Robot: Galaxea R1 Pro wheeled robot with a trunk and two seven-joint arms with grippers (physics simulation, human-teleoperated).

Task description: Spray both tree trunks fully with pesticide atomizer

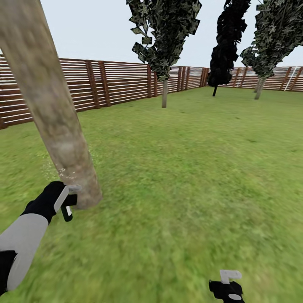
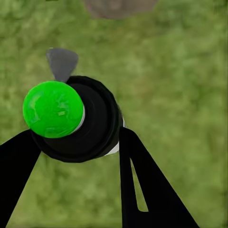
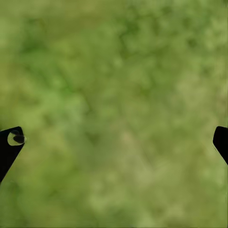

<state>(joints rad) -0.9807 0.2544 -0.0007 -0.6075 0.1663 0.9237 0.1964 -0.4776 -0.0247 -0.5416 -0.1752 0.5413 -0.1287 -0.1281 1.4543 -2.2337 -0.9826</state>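
Left gripper pinched on the pesticide atomizer, black fingers pressed against both sides of its dark round body. Bright green top faced the wrist camera; grey nozzle tab pointed toward the tree trunk. No label or writing readable on the bottle.

In the head view, left gripper held low, just beside the base of the tree trunk, close to touching it; contact not clear. Pale specks of spray scattered in the air around the lower trunk, just above the gripper.

Right gripper spread wide, empty, fingertips far apart above blurred grass; seen well apart from the trunk, low in the head view.

Beyond the trunk: brown slat fence, second tree near it, and more trees farther along the fence.
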